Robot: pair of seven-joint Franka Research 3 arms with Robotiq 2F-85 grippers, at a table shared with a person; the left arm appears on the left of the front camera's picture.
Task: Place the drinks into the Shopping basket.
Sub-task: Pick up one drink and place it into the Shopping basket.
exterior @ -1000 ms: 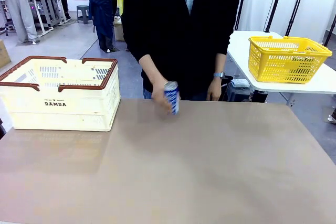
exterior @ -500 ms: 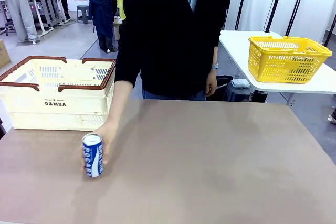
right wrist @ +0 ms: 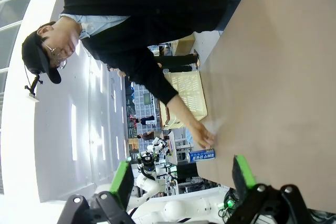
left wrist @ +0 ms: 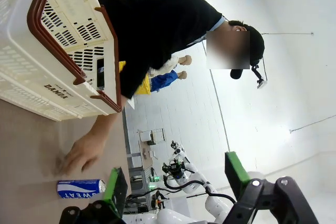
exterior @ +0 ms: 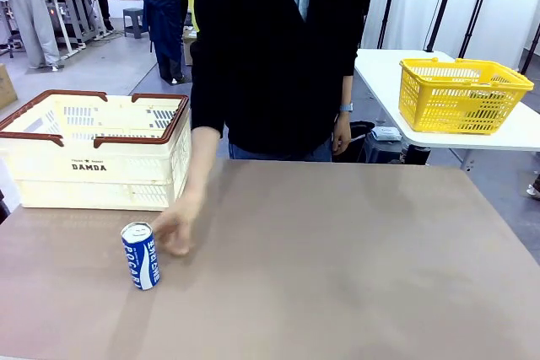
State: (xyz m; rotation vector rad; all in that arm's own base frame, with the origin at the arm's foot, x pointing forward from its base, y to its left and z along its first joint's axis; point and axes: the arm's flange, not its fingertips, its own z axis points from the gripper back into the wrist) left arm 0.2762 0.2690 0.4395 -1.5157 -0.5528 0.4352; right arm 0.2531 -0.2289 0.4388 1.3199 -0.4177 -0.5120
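Front view: the blue Pocari Sweat can (exterior: 140, 256) stands upright on the counter (exterior: 354, 267), in front of the cream DAMDA basket (exterior: 93, 153), with the person's hand (exterior: 173, 229) just beside it.

Left wrist view: the left claw (left wrist: 176, 182) is released and grasps nothing. The can lies past one finger.

Right wrist view: the right claw (right wrist: 182, 178) is likewise released. The can sits on the counter by the person's hand.
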